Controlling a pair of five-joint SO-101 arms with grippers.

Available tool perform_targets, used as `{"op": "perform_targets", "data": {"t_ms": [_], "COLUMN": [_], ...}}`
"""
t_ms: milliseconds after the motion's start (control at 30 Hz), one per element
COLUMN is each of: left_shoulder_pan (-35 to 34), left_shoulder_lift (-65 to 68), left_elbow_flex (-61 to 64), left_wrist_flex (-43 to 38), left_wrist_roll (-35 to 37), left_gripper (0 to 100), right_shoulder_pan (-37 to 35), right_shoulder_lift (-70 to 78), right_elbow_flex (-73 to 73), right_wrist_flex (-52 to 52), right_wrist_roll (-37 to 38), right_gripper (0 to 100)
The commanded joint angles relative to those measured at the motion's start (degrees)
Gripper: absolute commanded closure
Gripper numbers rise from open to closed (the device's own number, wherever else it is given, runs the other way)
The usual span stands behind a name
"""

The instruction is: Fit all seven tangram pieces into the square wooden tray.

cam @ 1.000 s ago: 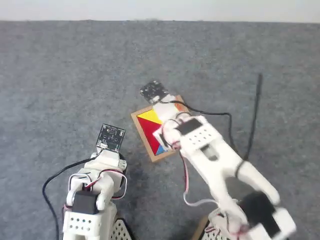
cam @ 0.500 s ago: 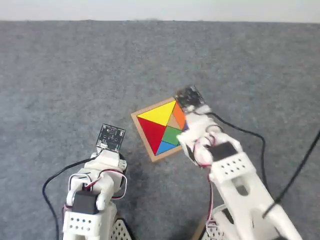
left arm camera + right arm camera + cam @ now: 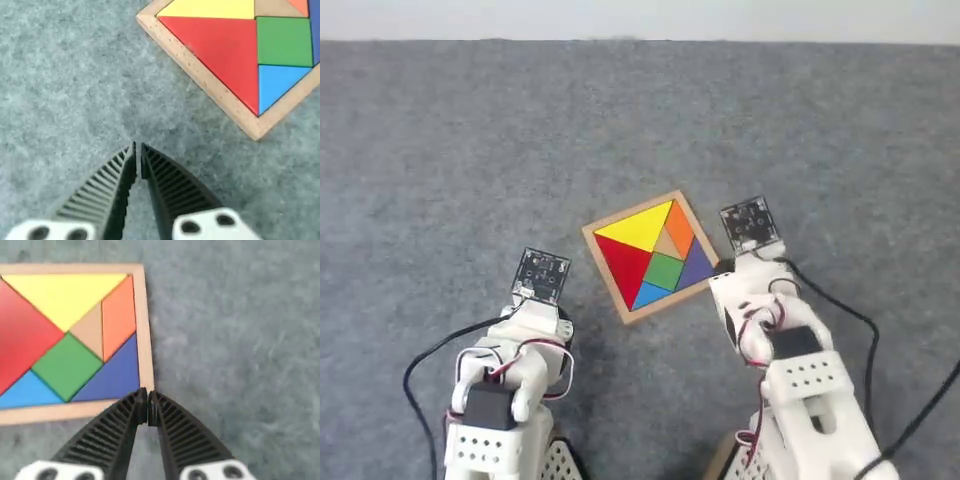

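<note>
The square wooden tray (image 3: pixel 596 251) lies in the middle of the grey carpet with all its coloured pieces inside: yellow (image 3: pixel 638 229), red (image 3: pixel 625 264), green (image 3: pixel 666 270), light blue (image 3: pixel 649 294), dark blue (image 3: pixel 697 269), orange (image 3: pixel 679 229) and tan (image 3: pixel 667 243). They sit flush in the tray (image 3: pixel 147 330). My right gripper (image 3: pixel 147 399) is shut and empty, its tips at the tray's near right corner. My left gripper (image 3: pixel 137 147) is shut and empty over bare carpet, a short way from the tray's edge (image 3: pixel 210 92). In the high view the left arm (image 3: pixel 525 320) is at the lower left, the right arm (image 3: pixel 765 300) at the lower right.
Grey carpet (image 3: pixel 470 150) spreads on all sides of the tray. Black cables (image 3: pixel 430 355) trail from both arms near the front edge. A pale wall strip (image 3: pixel 640 18) runs along the far side.
The right arm has pulled back off the tray toward the lower right, uncovering the orange, tan, green and dark blue pieces. The left arm has stayed still.
</note>
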Motion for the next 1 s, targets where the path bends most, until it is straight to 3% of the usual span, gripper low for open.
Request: {"op": "perform_targets", "data": {"t_ms": [0,333,533,967], "left_shoulder_pan": [-0.1,-0.1,-0.1,-0.1], "left_shoulder_lift": [-0.9,-0.9,-0.9,-0.9], "left_elbow_flex": [-0.6,-0.6,-0.6,-0.6], "left_wrist_flex": [0.2,0.2,0.2,0.2], "left_wrist_roll": [-0.1,-0.1,-0.1,-0.1], "left_gripper": [98,98,98,98], "right_shoulder_pan": [0.4,0.7,0.0,0.0], "right_shoulder_lift": [-2.9,-3.4,-3.4,-3.4], "right_elbow_flex": [2.2,4.0,-1.8,-2.6], "right_wrist_flex": [-8.0,-11.4,4.3,5.8], "right_wrist_roll": [0.8,1.1,15.6,13.7], "right_gripper": [98.7,98.7,98.6,98.6]}}
